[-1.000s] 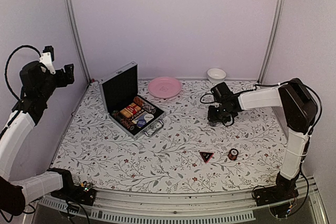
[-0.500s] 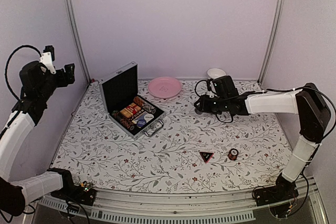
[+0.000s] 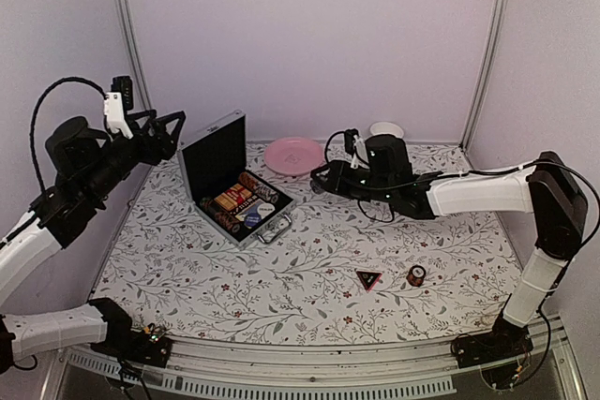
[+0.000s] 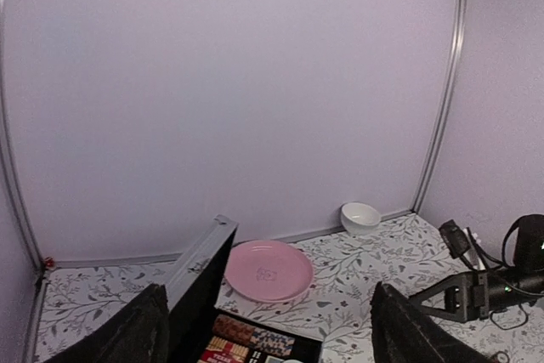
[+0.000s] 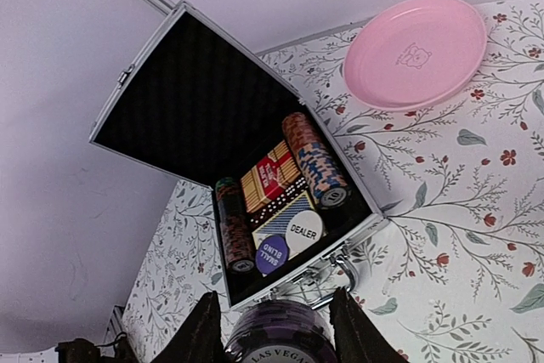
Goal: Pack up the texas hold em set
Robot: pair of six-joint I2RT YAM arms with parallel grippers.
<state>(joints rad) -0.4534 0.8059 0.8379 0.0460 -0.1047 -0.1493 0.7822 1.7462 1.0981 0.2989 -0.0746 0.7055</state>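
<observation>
The silver case [image 3: 236, 196] lies open on the table's left, with its black-lined lid upright. In the right wrist view the case [image 5: 255, 210] holds chip stacks, card decks, a dealer button and a purple button. My right gripper [image 3: 323, 178] hovers right of the case. It is shut on a purple chip stack [image 5: 276, 339] marked LAS VEGAS, held between the fingers [image 5: 202, 329]. My left gripper [image 3: 165, 128] is open and empty, raised beside the lid [image 4: 197, 271]. A black-and-red triangle [image 3: 367, 278] and a short red chip stack [image 3: 415, 274] lie at the front right.
A pink plate [image 3: 293, 155] sits just behind the case, and a white bowl [image 3: 386, 128] stands at the back wall. Both show in the left wrist view, the plate [image 4: 269, 270] and the bowl [image 4: 360, 216]. Metal frame posts stand at the back corners.
My right gripper has swung left from the table's right middle toward the case, carrying the purple chip stack. My left arm has moved right and forward, up to the case lid.
</observation>
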